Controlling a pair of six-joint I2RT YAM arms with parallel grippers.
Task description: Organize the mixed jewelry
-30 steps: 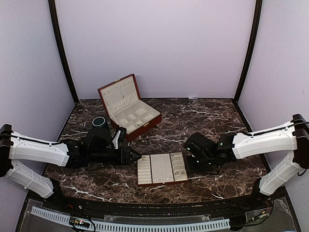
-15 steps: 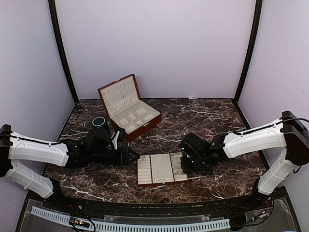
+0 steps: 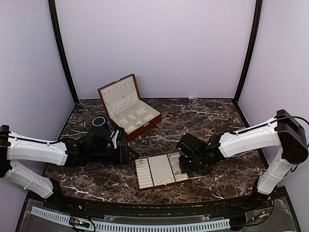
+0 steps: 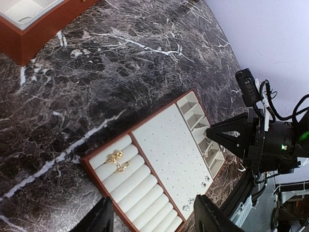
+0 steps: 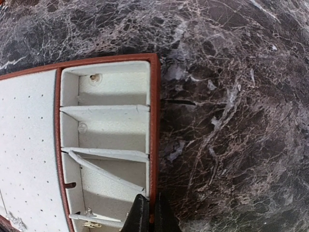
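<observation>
Overhead wide from behind; wrist views close, sharing tray point(image 4: 169, 150).

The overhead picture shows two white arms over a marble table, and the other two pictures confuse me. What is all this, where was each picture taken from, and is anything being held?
Those are two robot arms, each ending in a two-finger gripper. The overhead picture comes from a fixed camera above and behind them. The other two come from small cameras on the wrists, looking past each arm's own fingers.

On the marble table are an open red-brown wooden jewelry box, a dark green cup and a flat, cream-lined compartment tray. Tiny jewelry pieces sit in the tray: two gold ones in the roll slots and sparkly studs on the dotted panel.

The right gripper is shut on the tray's right rim. The left gripper hangs open near the tray, holding nothing.
</observation>
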